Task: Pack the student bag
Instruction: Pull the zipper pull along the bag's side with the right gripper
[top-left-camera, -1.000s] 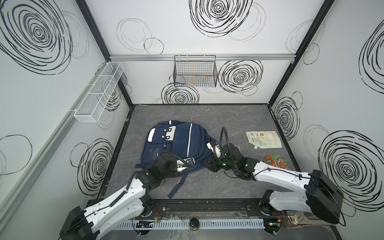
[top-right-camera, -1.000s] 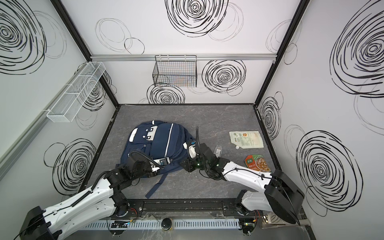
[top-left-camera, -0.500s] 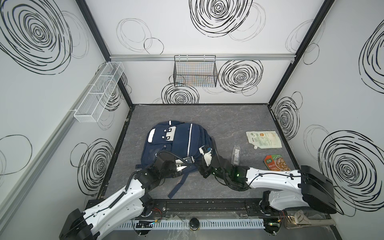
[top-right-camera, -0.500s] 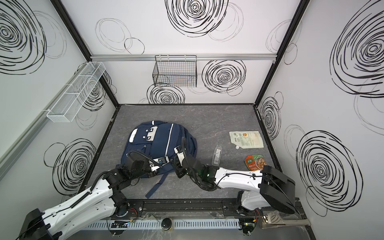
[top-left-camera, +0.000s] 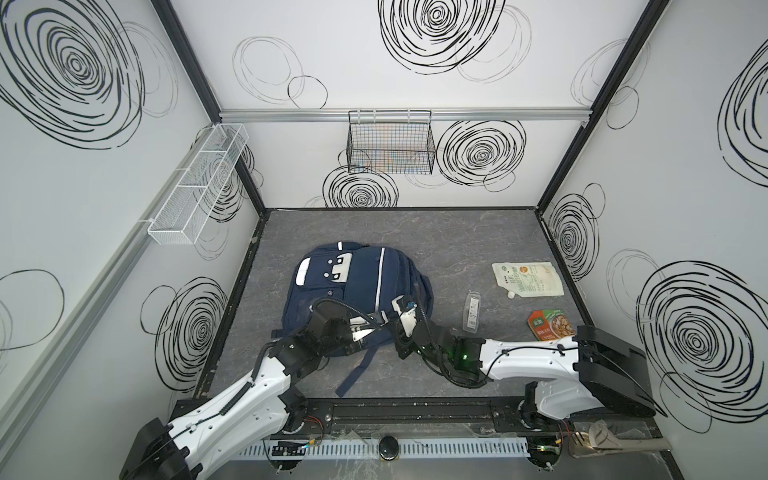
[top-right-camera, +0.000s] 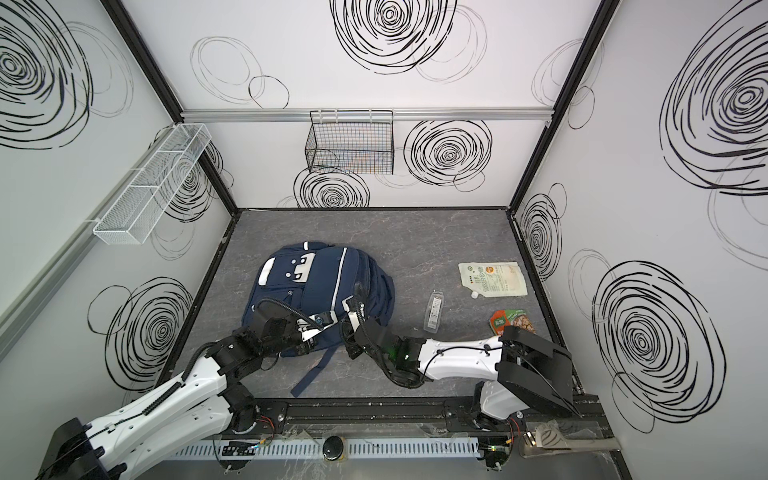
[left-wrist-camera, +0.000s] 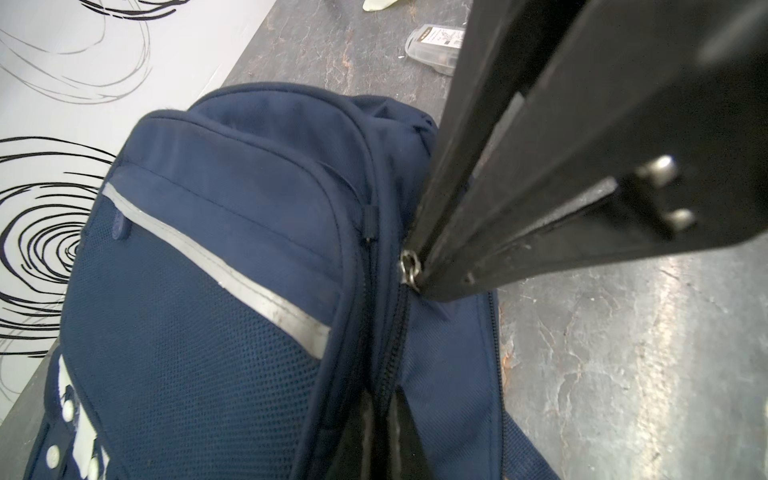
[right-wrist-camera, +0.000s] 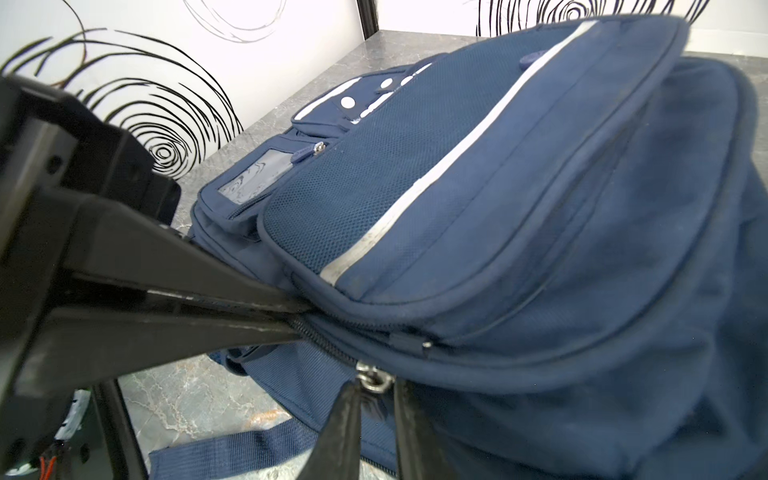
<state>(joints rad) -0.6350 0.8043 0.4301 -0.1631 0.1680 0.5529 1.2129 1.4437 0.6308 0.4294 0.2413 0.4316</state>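
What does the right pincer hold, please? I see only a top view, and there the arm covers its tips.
Observer: In the right wrist view the right pincer is closed on the zipper pull. The pull's metal ring shows just past the tips.
Operator: Thank you. And the left pincer, is it empty?
Observer: No. The left pincer is shut on the fabric of the student bag, at the zip seam. It is close beside the pull but does not touch it.
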